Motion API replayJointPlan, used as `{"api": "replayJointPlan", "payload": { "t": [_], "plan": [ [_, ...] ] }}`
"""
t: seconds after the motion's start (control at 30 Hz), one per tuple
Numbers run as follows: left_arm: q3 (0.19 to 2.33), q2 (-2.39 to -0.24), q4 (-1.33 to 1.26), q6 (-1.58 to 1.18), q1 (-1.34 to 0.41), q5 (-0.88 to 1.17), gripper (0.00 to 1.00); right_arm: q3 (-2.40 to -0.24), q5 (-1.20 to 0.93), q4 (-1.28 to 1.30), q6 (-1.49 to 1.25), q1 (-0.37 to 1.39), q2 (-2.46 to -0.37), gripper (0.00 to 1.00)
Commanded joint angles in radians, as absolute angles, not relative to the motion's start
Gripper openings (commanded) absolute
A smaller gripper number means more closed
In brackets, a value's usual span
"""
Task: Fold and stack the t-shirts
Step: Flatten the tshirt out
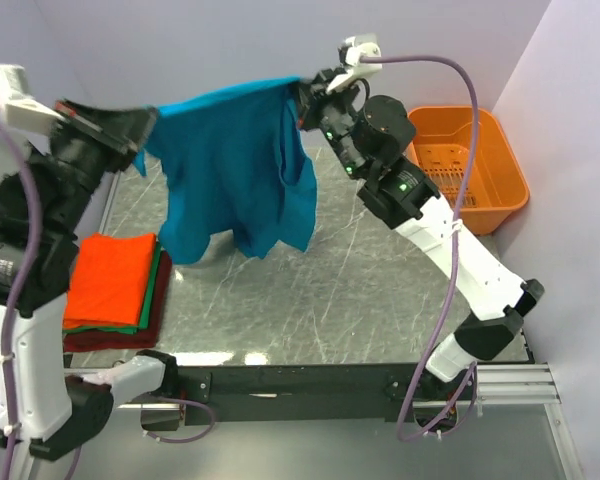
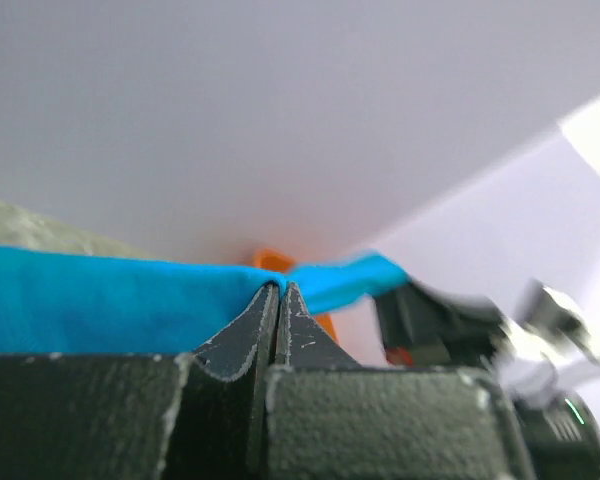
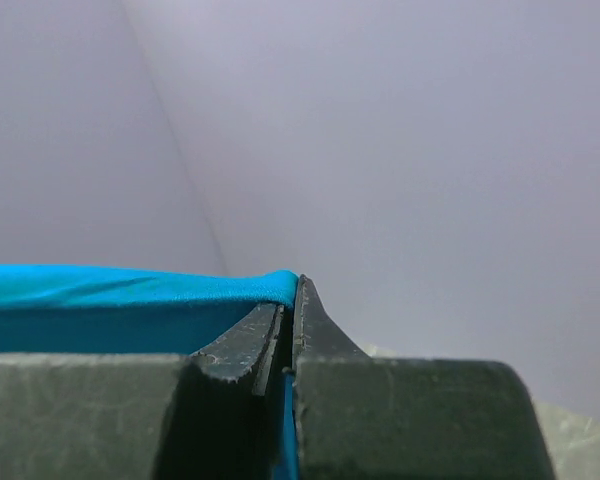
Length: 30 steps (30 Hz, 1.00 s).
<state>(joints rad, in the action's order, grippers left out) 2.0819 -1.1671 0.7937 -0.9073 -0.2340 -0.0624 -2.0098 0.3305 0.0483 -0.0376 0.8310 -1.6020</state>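
Veined grey tabletop (image 1: 360, 280), limp teal t-shirt (image 1: 235, 170)

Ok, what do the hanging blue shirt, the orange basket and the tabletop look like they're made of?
Teal shirt: soft matte cloth, likely a cotton-type knit; it sags in loose folds. Orange basket: rigid, slightly glossy plastic, with moulded slots in its floor. Tabletop: grey, white-veined like marble, and reflective; real stone or printed laminate, I cannot tell.
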Motion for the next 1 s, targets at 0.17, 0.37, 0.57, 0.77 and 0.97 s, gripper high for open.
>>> {"api": "replayJointPlan", "payload": {
  "t": [0.17, 0.37, 0.57, 0.77, 0.97],
  "plan": [
    [1.464, -1.063, 0.447, -0.986, -0.551, 0.002, 0.01, -1.505, 0.149, 0.049, -0.392, 0.525, -1.379, 0.03],
    [1.195, -1.268, 0.192, -1.098, -0.963, -0.083, 0.01, -1.258, 0.202, 0.222, -0.521, 0.449, -1.269, 0.6],
    [1.239, -1.601, 0.094, -1.12, -1.048, -0.009, 0.24, -1.016, 0.278, 0.331, -0.603, 0.448, -1.059, 0.82],
    [1.244, -1.603, 0.172, -1.115, -0.996, -0.104, 0.66, -0.804, 0.188, 0.368, -0.672, 0.449, -0.905, 0.83],
    [1.168, -1.494, 0.449, -1.186, -0.841, -0.271, 0.75, -0.569, 0.11, 0.266, -0.749, 0.503, -0.868, 0.74]
  ]
}}
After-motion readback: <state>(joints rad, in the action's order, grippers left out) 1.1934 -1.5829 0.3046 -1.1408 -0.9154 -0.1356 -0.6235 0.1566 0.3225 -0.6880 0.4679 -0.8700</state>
